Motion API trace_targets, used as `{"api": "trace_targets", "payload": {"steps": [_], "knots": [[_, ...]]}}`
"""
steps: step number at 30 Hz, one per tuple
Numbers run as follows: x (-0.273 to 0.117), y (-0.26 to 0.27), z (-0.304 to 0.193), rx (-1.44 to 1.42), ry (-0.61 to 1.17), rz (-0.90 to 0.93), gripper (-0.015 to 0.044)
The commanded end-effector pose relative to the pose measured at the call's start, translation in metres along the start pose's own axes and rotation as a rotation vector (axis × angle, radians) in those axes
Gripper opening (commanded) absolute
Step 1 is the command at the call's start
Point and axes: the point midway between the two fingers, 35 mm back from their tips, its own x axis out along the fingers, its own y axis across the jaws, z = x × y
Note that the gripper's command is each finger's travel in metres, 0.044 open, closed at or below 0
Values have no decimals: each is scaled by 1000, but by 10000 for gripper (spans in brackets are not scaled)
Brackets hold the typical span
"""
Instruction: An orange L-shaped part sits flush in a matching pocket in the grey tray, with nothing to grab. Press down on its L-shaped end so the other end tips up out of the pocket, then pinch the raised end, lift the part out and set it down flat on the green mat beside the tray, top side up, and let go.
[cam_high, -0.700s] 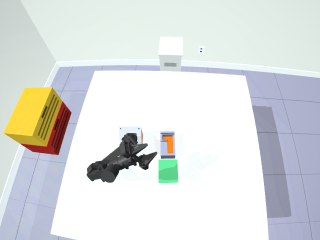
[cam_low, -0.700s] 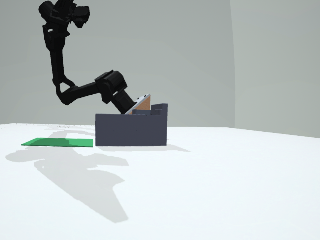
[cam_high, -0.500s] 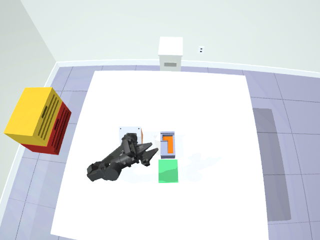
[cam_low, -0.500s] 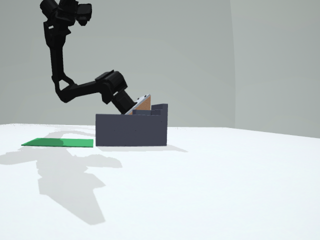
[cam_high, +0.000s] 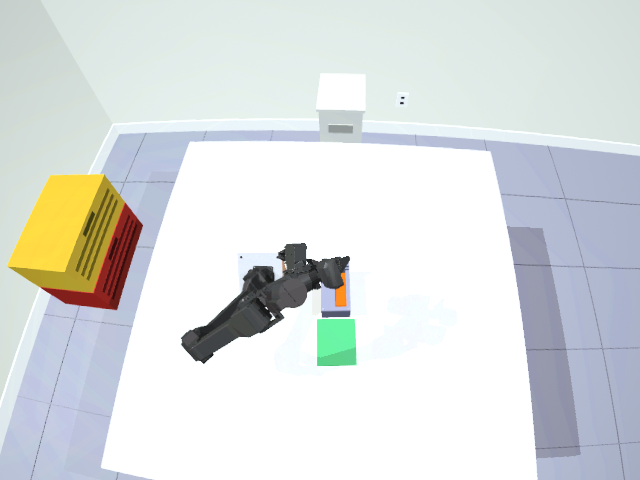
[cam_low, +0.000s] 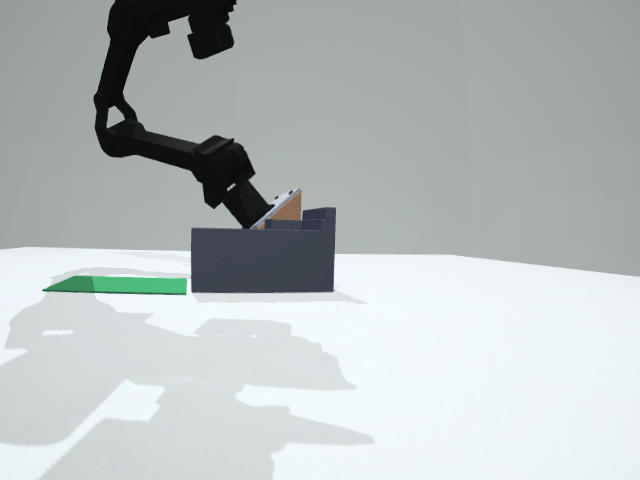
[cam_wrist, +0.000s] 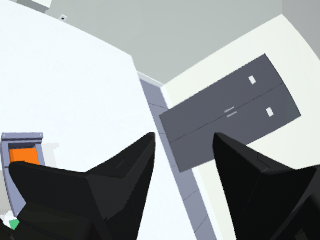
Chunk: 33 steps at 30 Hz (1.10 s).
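Observation:
The orange part (cam_high: 340, 294) (cam_wrist: 24, 155) lies in the pocket of the grey tray (cam_high: 336, 313) (cam_low: 258, 260) (cam_wrist: 22, 135); the arm hides its far end in the top view. The part does not show above the tray wall in the exterior view. The green mat (cam_high: 336, 338) (cam_low: 129, 285) (cam_wrist: 14, 224) lies flat beside the tray, with nothing on it. My gripper (cam_high: 347, 259) (cam_wrist: 184, 139) is partly open and empty, its fingers apart. It is high above the table and covers part of the tray in the top view. Its fingers are outside the exterior view.
A slanted grey board (cam_high: 253, 256) with a brown side (cam_low: 289, 209) stands near the arm's base, behind the tray in the exterior view. The tray has a raised wall at one end. Yellow (cam_high: 62, 222) and red cabinets stand off the table, and a dark cabinet (cam_wrist: 215, 125) is farther away.

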Motion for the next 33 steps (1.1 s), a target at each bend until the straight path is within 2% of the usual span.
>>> {"api": "trace_targets", "payload": {"steps": [1, 8, 14, 20, 26, 33], "knots": [[57, 48, 3, 454, 194, 311, 180], [88, 90, 1, 771, 464, 466, 180], [106, 128, -2, 1000, 761, 510, 180], [117, 163, -8, 1174, 1091, 451, 180], [122, 196, -15, 1285, 1417, 276, 180], [122, 201, -16, 1296, 1460, 242, 180]]}}
